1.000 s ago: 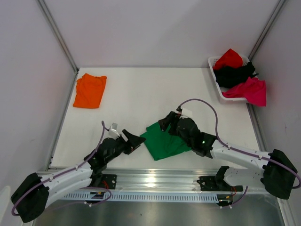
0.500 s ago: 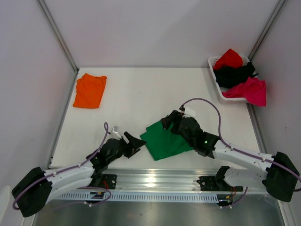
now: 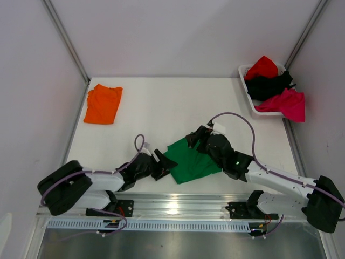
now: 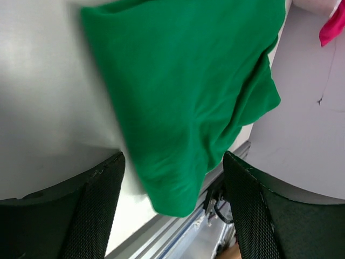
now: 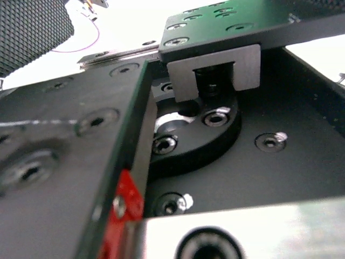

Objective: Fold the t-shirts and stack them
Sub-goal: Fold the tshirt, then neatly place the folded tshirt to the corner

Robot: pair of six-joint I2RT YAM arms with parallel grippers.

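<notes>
Surface (image 3: 161, 108): a pale, plain white top is filling the middle of the top view, with light glaring off it in the left wrist view.
Room: blank light-grey walls are closing in the surface on three sides, and slim metal struts (image 3: 66, 39) are running up the back corners.
Near edge: an aluminium rail (image 3: 178, 204) is carrying both arm bases.
Green t-shirt (image 3: 188, 162): it is lying flat and folded on the surface near the front edge, between the two arms.
Orange t-shirt (image 3: 103, 103): it is lying folded at the back left of the surface, well apart from the green one.
Basket (image 3: 253, 108): a white basket is sitting at the back right corner, holding a red t-shirt (image 3: 262, 66), a black t-shirt (image 3: 269, 84) and a magenta t-shirt (image 3: 285, 103), which is spilling over the rim.
Left tool (image 3: 164, 167): it is reaching low along the surface to the green t-shirt's left edge, its fingers (image 4: 97, 205) standing wide apart with the cloth's near corner between them, not clamped.
Right tool (image 3: 193, 137): it is hanging over the green t-shirt's far corner with its jaws apart; whether it is touching the cloth I cannot tell.
Right wrist view: it is showing only black metal plates and screws close up.
</notes>
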